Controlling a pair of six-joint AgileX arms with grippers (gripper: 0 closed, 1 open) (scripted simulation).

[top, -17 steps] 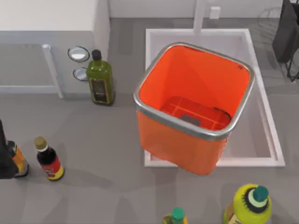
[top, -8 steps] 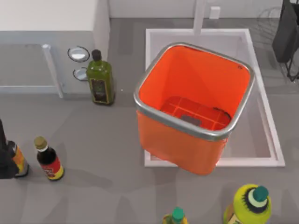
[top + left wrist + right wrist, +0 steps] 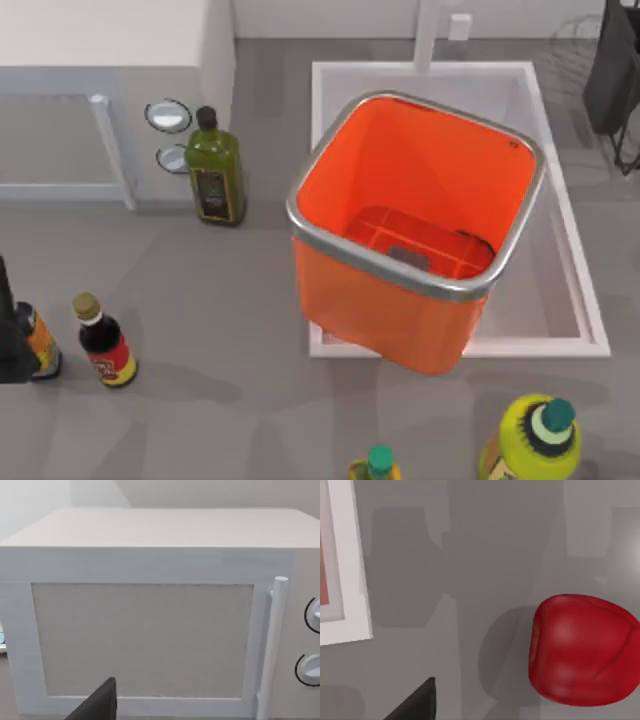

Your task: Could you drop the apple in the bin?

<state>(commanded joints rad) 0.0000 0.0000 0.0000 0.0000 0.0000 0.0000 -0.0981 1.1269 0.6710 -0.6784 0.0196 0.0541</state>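
Grey table (image 3: 230,400) all round: left gripper faces a white boxy microwave (image 3: 150,605), the big orange square bin with silver rim (image 3: 415,260) sits in the white sink basin (image 3: 570,250), and the small round dark-red apple (image 3: 582,650) lies below my right wrist. Can't tell either gripper's opening. Apple's probably firm, light, slick, so pinch across the middle. No readable labels.

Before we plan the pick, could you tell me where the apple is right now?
The apple lies on the grey counter in the right wrist view, apart from the white sink rim.
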